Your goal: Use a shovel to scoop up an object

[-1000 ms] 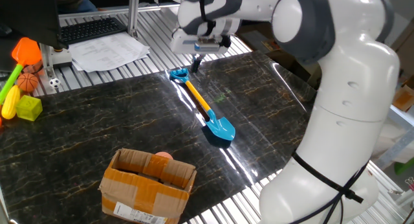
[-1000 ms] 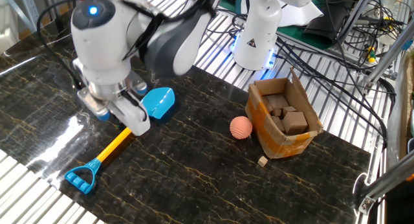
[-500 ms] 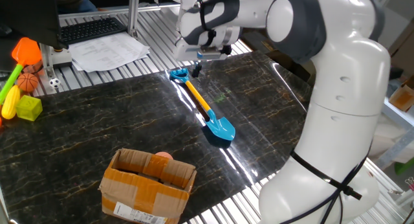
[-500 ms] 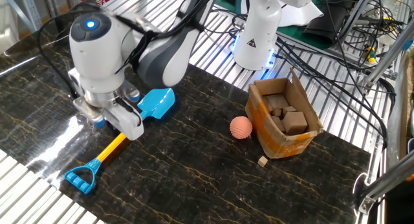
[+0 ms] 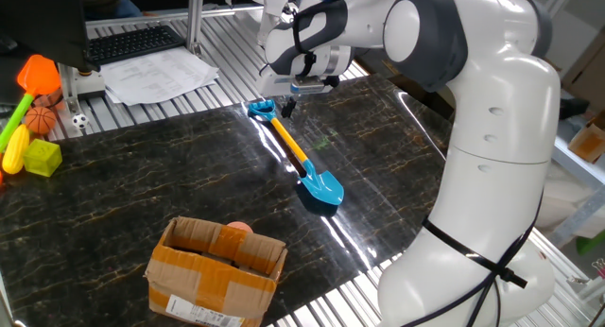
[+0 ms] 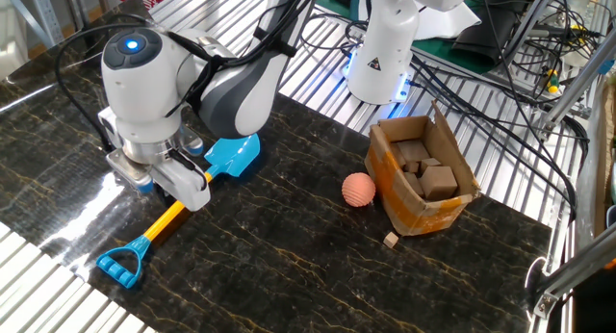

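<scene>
The shovel lies flat on the dark marble table, with its blue blade (image 5: pixel 321 187), yellow-orange shaft (image 5: pixel 290 146) and blue looped handle (image 5: pixel 261 109). It also shows in the other fixed view (image 6: pixel 159 227). My gripper (image 5: pixel 287 105) hangs just above the shaft near the handle end, fingers pointing down and seemingly apart, holding nothing. In the other fixed view the gripper (image 6: pixel 179 192) covers the upper shaft and its fingers are mostly hidden by the hand. The salmon-orange ball (image 6: pixel 359 190) rests on the table beside the cardboard box, and peeks out behind the box in one fixed view (image 5: pixel 239 229).
An open cardboard box (image 6: pixel 423 174) holds several brown blocks, and a small block (image 6: pixel 390 240) lies in front of it. Toys sit at the far left: an orange spade head (image 5: pixel 38 75), a mini basketball (image 5: pixel 40 120) and a green block (image 5: pixel 43 158). Papers (image 5: pixel 156 77) lie behind the table.
My gripper has moved down and closer to the shovel's shaft near the handle end. The shovel, ball and box have not moved.
</scene>
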Controlling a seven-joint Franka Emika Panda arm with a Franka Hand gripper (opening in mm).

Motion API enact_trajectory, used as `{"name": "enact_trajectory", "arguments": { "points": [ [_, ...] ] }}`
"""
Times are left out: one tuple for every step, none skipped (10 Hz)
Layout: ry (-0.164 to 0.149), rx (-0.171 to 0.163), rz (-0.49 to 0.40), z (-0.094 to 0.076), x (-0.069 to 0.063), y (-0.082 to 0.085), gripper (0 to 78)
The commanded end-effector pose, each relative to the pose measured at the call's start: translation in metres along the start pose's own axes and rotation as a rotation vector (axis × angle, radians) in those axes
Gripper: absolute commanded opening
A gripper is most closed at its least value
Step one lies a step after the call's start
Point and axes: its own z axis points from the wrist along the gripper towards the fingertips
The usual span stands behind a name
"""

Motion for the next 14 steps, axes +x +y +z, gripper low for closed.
{"name": "enact_trajectory", "arguments": {
  "points": [
    [0.005, 0.006, 0.016, -0.002, -0.0013, -0.0008, 0.0],
    [0.004, 0.006, 0.021, -0.002, -0.0013, -0.0008, 0.0],
    [0.005, 0.006, 0.023, -0.002, -0.0015, -0.0008, 0.0],
    [0.005, 0.006, 0.023, -0.002, -0.0015, -0.0008, 0.0],
    [0.017, 0.008, 0.028, -0.0019, -0.0013, -0.0008, 0.0],
    [0.017, 0.014, 0.028, -0.0019, -0.0013, -0.0008, 0.0],
    [0.023, 0.016, 0.029, -0.0019, -0.0012, -0.0008, 0.0],
    [0.025, 0.016, 0.026, -0.0019, -0.0012, -0.0008, 0.0],
    [0.024, 0.016, 0.026, -0.0019, -0.0012, -0.0008, 0.0],
    [0.023, 0.017, 0.027, -0.0019, -0.0013, -0.0008, 0.0],
    [0.022, 0.026, 0.026, -0.0019, -0.0013, -0.0008, 0.0],
    [0.026, 0.028, 0.018, -0.0019, -0.0013, -0.0008, 0.0],
    [0.027, 0.029, 0.016, -0.0019, -0.0013, -0.0008, 0.0],
    [0.027, 0.029, 0.016, -0.0019, -0.0013, -0.0008, 0.0]
  ]
}}
